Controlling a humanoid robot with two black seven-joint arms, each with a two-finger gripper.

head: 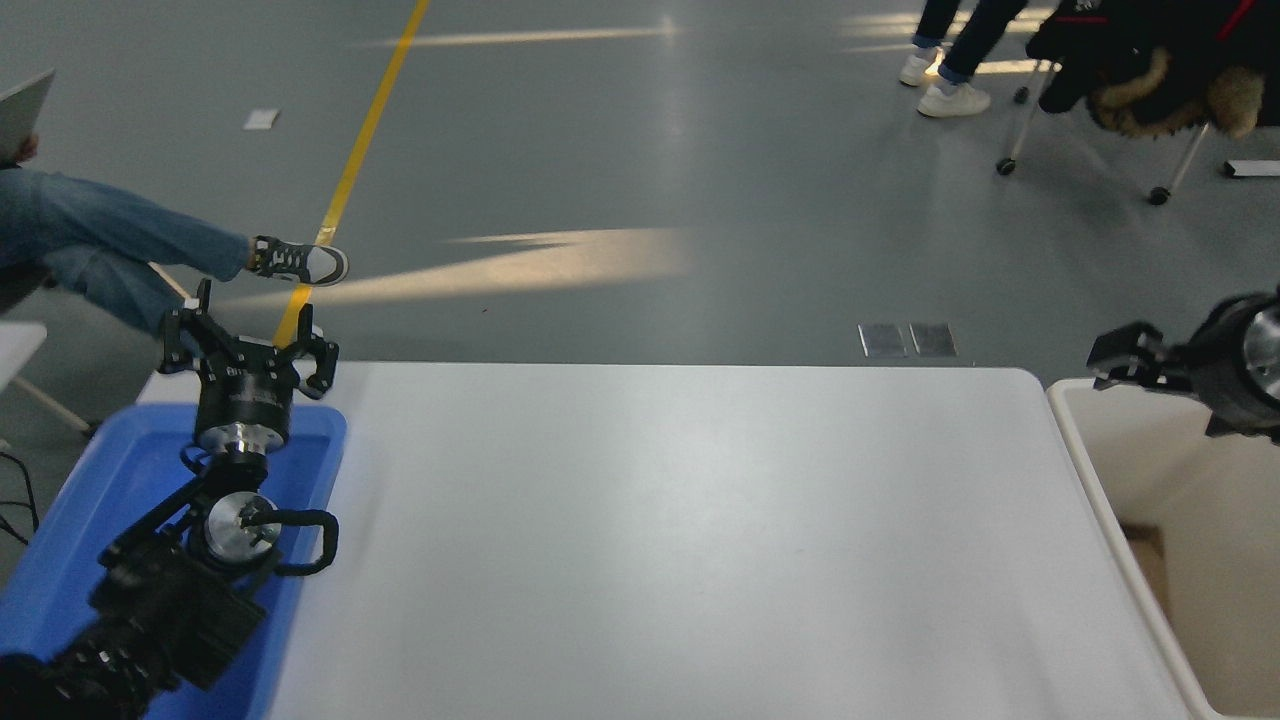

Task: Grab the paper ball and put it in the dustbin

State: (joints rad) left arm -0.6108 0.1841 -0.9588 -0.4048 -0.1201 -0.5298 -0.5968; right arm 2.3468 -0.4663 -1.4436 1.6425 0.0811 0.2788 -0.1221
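Observation:
The cream-white dustbin stands off the table's right end, cut by the picture's edge. No paper ball shows as a wad anywhere. A tan patch lies low inside the bin, and I cannot tell what it is. My right gripper comes in from the right edge and hangs above the bin's far rim, pointing left. Nothing shows in it. My left gripper is parked open and empty over the far end of the blue tray at the lower left.
The white table spans the middle. A seated person's legs and shoe reach in at the upper left. Another person's feet and a wheeled chair with a dark coat are at the top right.

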